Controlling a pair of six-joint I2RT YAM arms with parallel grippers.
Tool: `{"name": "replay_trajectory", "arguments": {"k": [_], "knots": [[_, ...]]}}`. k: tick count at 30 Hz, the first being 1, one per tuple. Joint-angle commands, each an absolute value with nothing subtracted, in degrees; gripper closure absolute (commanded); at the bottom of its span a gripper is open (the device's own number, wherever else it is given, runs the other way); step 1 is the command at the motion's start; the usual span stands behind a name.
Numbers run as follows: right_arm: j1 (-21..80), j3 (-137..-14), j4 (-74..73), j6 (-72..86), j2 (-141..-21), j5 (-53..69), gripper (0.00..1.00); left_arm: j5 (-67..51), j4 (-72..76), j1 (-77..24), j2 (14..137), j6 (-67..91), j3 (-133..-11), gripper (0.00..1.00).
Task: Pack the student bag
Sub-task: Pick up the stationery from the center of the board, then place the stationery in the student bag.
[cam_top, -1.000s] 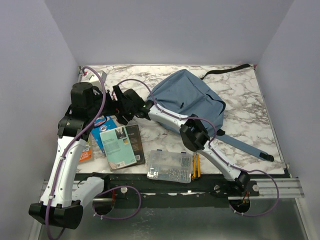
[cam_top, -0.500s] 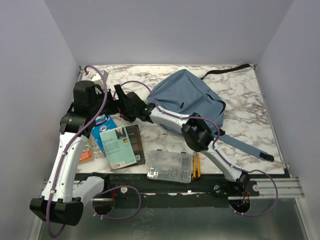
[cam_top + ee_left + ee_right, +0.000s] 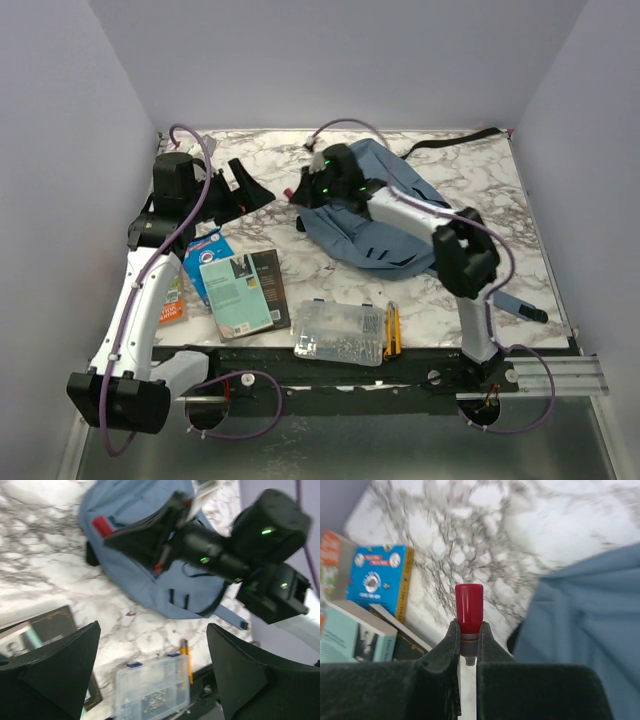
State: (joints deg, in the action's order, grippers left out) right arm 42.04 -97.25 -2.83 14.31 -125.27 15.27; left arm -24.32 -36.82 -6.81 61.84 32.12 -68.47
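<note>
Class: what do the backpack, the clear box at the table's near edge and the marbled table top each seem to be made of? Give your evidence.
The student bag: woven fabric, matte blue-grey; it creases and sags. The clear box: probably hard transparent plastic; small contents show through its lid. The table top: white with grey veins, either stone or printed laminate; cannot tell which.

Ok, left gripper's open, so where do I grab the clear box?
Probably from straight above, with the left gripper across the shorter span of the box, closing on its far and near long sides around the middle. It lies flat, and the utility knives lie right beside its right end, crowding a grip there. Whether the jaws open wide enough I can't tell.
</note>
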Motion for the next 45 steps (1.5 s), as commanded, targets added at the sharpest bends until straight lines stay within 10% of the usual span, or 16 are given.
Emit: {"name": "replay_trajectory", "arguments": {"k": [1,15,45], "knots": [[35.3,-89.1,-2.2,23.9,-112.0,19.5,0.99,-36.7,-26.8,-7.8,66.1,38.1,-66.4,0.12],[20.4,-87.5,-27.9,30.0,-110.1,11.5,0.99,-35.9,-24.2,-29.3,95.8,36.9,-86.2,0.19],[7.9,-46.8,4.2,48.4,-92.7,18.4,1.00,-1.5,-35.4,-43.1,139.0,17.8,-132.1,0.38]]}}
